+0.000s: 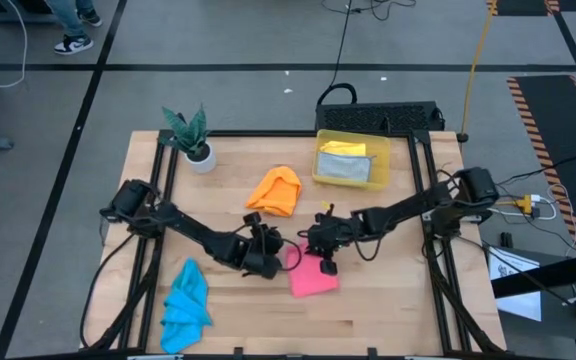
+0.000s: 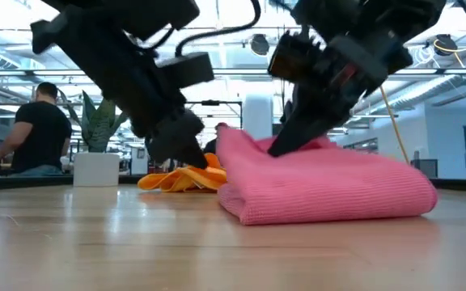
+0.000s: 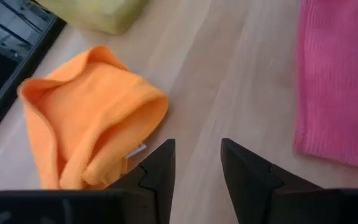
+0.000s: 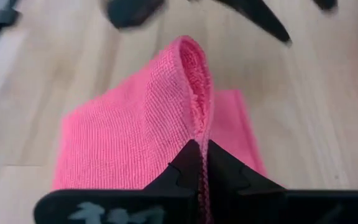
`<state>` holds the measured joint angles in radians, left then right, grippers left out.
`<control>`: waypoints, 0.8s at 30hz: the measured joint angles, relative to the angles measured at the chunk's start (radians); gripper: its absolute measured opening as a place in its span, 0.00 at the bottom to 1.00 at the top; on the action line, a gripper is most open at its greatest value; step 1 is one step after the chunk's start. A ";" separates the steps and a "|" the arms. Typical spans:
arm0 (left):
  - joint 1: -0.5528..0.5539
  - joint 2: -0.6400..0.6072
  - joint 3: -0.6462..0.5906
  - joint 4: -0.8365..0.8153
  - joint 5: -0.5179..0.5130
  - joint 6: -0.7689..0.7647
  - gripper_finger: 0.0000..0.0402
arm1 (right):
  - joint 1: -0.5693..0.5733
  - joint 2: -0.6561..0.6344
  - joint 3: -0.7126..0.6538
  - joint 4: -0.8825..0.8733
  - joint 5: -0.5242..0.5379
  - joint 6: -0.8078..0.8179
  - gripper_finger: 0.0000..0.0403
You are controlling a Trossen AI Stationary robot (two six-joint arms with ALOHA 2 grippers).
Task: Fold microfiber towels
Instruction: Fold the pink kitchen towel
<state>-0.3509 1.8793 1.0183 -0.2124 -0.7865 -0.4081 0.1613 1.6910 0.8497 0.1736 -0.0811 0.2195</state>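
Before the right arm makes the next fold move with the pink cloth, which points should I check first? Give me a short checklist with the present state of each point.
1. Right gripper jaws shut on the edge of the pink microfiber towel: ok.
2. Pinched edge lifted into a ridge above the rest of the towel: ok.
3. Left gripper jaws open and empty, over bare wooden table beside the pink towel: ok.
4. Crumpled orange microfiber towel apart from the pink towel: ok.
5. Crumpled bright blue microfiber towel apart from the pink towel: ok.
6. Lower layers of the pink towel lined up evenly: cannot tell.
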 joint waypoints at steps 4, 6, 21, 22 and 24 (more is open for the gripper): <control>-0.027 -0.013 0.000 -0.007 -0.011 -0.006 0.33 | -0.031 0.014 0.000 -0.001 0.001 0.007 0.02; -0.037 -0.016 0.000 -0.005 -0.018 -0.006 0.33 | -0.040 0.013 0.000 0.004 0.002 0.007 0.02; -0.051 -0.016 0.000 0.141 0.010 0.062 0.33 | -0.051 0.013 -0.032 -0.019 0.099 0.004 0.03; -0.051 -0.016 0.000 0.144 0.014 0.063 0.33 | -0.051 0.013 -0.042 -0.020 0.118 0.004 0.04; -0.051 -0.016 0.000 0.149 0.026 0.063 0.33 | -0.051 0.013 -0.057 -0.013 0.137 0.001 0.07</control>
<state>-0.4019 1.8629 1.0183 -0.0639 -0.7602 -0.3449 0.1104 1.7042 0.7923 0.1604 0.0560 0.2205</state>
